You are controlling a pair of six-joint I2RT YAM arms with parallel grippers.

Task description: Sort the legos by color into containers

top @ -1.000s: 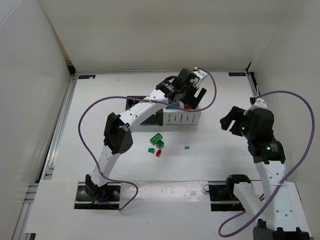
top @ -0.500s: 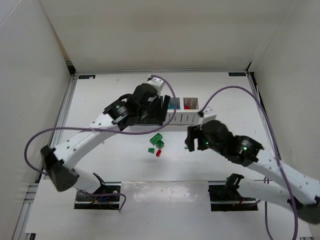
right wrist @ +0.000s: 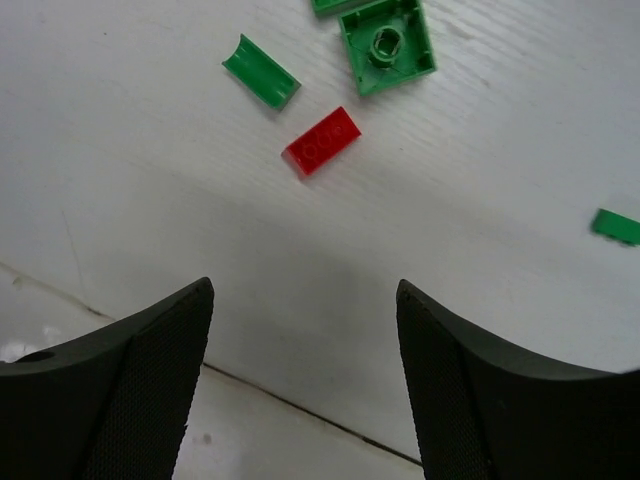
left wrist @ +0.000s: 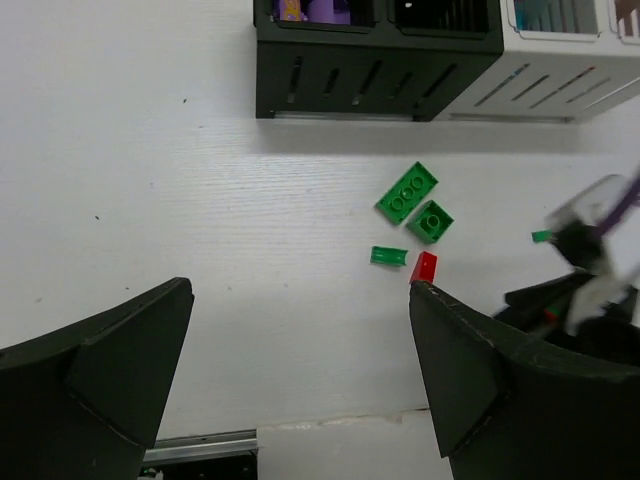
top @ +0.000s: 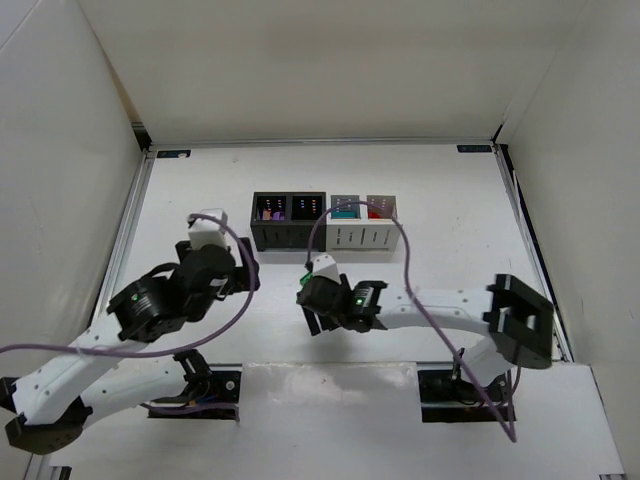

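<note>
The right end effector hangs open over the loose legos, with nothing between its fingers. The red brick lies on the white tabletop at 12 o'clock from it, so I think red is the next pick.

To do it well, the arm should go forward a little. It should turn so one finger sits on each long side of the brick, then come straight down and pinch softly. The curved green piece sits just beside the red brick at 10 o'clock, so the fingers must not knock it.

The left end effector is wide open too and holds nothing. From above, it hangs at 9 o'clock from the pile.

There are five loose legos: four green and one red. The greens are a long brick, a square one, the curved one and a tiny bit off at 3 o'clock.

The containers are four bins in a row, two black and two white, at 12 o'clock from the pile. The far right white bin seems to hold red, but it is too small to be sure.
</note>
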